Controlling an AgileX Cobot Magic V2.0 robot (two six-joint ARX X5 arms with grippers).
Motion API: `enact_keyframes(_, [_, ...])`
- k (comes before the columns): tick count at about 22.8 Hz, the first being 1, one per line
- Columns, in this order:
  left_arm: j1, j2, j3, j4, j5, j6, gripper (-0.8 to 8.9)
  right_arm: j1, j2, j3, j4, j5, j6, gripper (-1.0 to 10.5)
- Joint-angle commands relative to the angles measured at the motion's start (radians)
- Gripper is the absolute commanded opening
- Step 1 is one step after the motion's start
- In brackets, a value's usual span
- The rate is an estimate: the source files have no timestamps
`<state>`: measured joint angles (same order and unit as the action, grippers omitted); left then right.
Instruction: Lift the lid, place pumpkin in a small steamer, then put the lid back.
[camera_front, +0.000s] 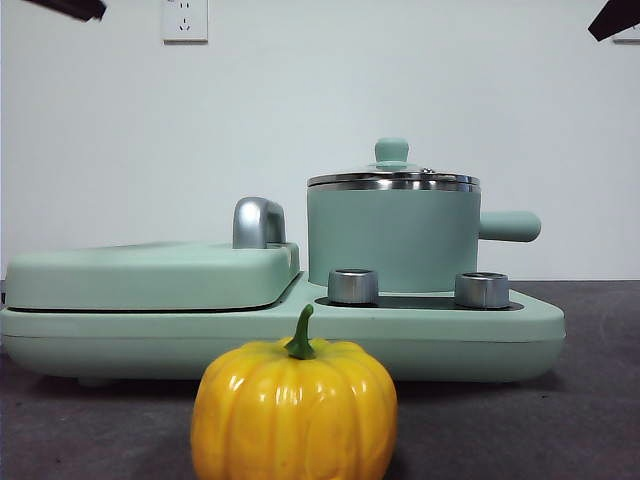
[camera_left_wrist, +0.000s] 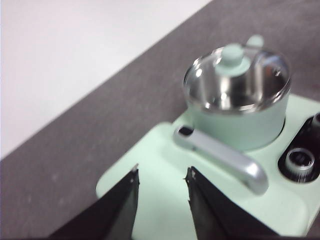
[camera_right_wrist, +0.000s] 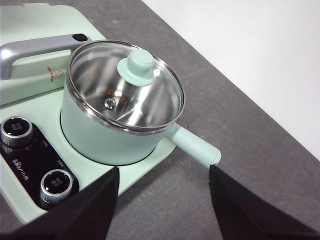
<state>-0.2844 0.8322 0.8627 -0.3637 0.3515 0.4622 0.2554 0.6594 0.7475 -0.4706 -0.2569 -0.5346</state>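
A plain white wall with a power socket (camera_front: 185, 19) backs a dark grey worktop (camera_front: 590, 400). On the worktop sits a wide mint-green cooker base (camera_front: 440, 335), and everything else is placed from it. The small steamer (camera_front: 392, 238) stands on the base's right half, just behind two silver knobs (camera_front: 353, 286) set in a black control strip, its stubby side handle pointing away from the base's flat half. The lid (camera_front: 392, 178) rests closed on the steamer's steel rim, its mint-green knob upright in the centre; through the glass the shiny steel inside shows in the right wrist view. The base's left half carries a flat mint-green rectangular cover (camera_front: 150, 275) with a curved silver handle (camera_front: 258, 222) at its edge next to the steamer. The pumpkin (camera_front: 294, 410) stands on the worktop in front of the base, apart from it, green stem up.

The left claw (camera_left_wrist: 161, 176) hangs over the cover, jaws parted, gripping nothing. The right claw (camera_right_wrist: 164, 172) hangs above the steamer's handle side, jaws spread wide, also holding nothing.
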Motion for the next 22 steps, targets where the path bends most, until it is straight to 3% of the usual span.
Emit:
enact_keyframes(1, [-0.019, 0.013, 0.019, 0.04, 0.013, -0.003, 1.72, 0.004, 0.006, 0.018, 0.006, 0.002, -0.007, 2.9])
enact_keyframes(5, [-0.053, 0.054, 0.019, 0.117, 0.013, -0.109, 2.62, 0.005, 0.006, 0.018, 0.006, 0.002, 0.0, 2.9])
enact_keyframes(16, [-0.199, 0.32, 0.019, 0.53, 0.003, -0.348, 2.47, 0.004, 0.006, 0.018, 0.006, 0.003, 0.007, 2.9])
enact_keyframes(22, [-0.264, 0.487, 0.036, 0.731, -0.043, -0.363, 2.47, 0.004, 0.006, 0.018, 0.006, 0.003, 0.011, 2.9])
